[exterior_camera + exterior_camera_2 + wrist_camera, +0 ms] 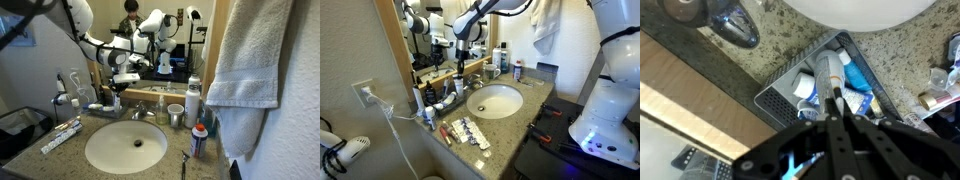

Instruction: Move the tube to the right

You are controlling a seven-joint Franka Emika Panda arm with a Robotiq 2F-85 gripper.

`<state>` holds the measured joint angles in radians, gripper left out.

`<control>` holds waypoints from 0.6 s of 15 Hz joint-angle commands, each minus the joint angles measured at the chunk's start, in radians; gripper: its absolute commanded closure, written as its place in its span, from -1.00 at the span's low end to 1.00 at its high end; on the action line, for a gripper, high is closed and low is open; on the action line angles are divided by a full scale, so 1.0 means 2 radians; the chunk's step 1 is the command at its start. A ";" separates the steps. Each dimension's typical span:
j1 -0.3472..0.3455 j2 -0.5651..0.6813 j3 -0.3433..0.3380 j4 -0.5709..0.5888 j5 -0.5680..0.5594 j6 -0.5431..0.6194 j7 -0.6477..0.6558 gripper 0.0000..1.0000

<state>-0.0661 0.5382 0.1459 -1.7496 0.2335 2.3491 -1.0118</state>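
Whitish tube (827, 68) in grey tray (775, 101) — gripper (836, 100) clenched on its near end; jaws nearly together.

The white jointed robot arm (480, 15) reaches down over the back edge of the worktop (530, 100). Its black two-finger gripper (837, 97) points downward, fingertips nearly meeting.

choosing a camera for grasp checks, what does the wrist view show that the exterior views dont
Clearest in the wrist view: a grey tray holding the whitish tube beside blue packaging, with the end effector right at the tube, gripping it. Only the exterior views: the arm, a hanging towel, a cup and the white-and-red shaving cream can. Shared: the white sink and the speckled counter.
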 commanded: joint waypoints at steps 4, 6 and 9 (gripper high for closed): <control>0.008 0.011 0.004 -0.004 -0.012 0.052 0.029 0.98; 0.013 0.012 0.002 -0.005 -0.022 0.063 0.039 0.98; 0.019 0.013 -0.002 -0.006 -0.046 0.066 0.058 0.98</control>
<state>-0.0399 0.5639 0.1474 -1.7494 0.1884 2.4501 -0.9504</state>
